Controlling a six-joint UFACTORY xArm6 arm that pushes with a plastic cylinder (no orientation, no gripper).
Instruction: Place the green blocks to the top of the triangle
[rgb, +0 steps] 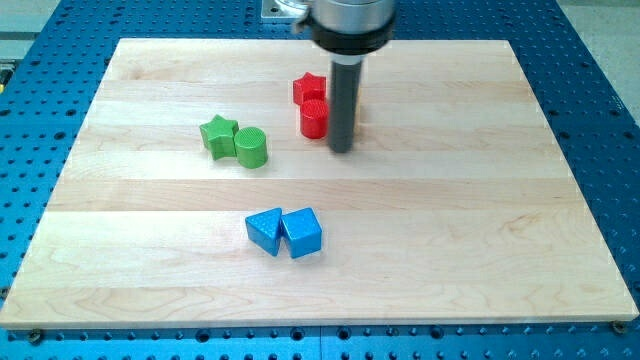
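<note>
The board (420, 220) looked pale, smooth wood; the green star (217, 134) seemed matt, ridged plastic; the surrounding blue table (600, 80) perforated metal.

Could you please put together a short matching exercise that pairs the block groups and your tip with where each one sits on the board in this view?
Things:
1. green star and green cylinder
2. red star and red cylinder
3. two blue blocks
4. my tip

Places:
A. lowest in the view, near the board's middle
B. just to the view's right of the red cylinder
C. towards the view's left of the red pair, touching each other
D. near the view's top, one right above the other

Pairs: 1-C, 2-D, 3-A, 4-B
</note>
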